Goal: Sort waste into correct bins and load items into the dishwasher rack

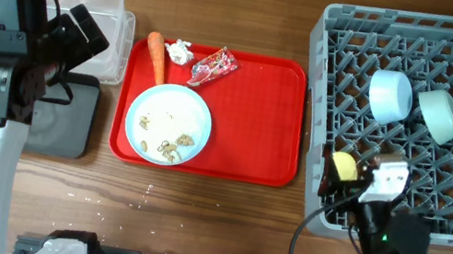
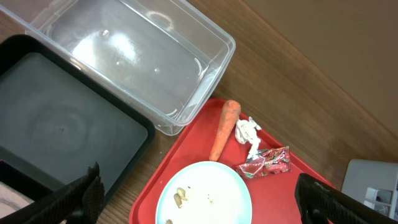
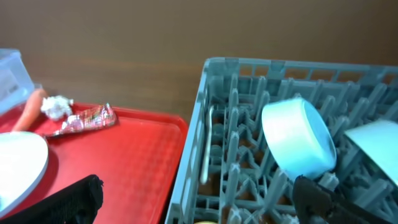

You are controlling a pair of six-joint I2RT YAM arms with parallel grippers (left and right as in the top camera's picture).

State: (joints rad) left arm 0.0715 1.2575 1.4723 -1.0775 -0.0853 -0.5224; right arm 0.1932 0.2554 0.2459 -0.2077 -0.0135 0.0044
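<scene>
At the desk's far-left corner you have the clear tub (image 2: 143, 62), with nothing in it. The black tray (image 2: 56, 124) lies just on its near side along the left edge, equally bare. Both bins sit beside the red tray (image 1: 255, 123), which I judge keeps each carry short for the left arm. Your left gripper (image 2: 198, 190) hangs over the tub's right end, jaws spread wide with nothing between them, looking toward the red tray in the middle of the desk.

All the waste is there. The carrot (image 1: 156, 57), tissue (image 1: 182, 51) and wrapper (image 1: 215, 66) run along the tray's far edge, and the tissue sits close between the other two. The food scraps (image 1: 172, 144) lie on the light blue plate (image 1: 174, 104) at the tray's near-left corner. The plate likely needs tipping out before it goes in the rack.

The dishwasher rack (image 1: 413, 24) fills the desk's right side. The blue bowl (image 1: 391, 95) and green bowl (image 1: 439, 115) lie on their sides, propped by the pegs. The yellow cup (image 1: 344, 166) sits at the rack's near-left corner, just under your right gripper (image 3: 199, 183). Its jaws stand fully apart and grip nothing, so the cup rests on the rack alone.
</scene>
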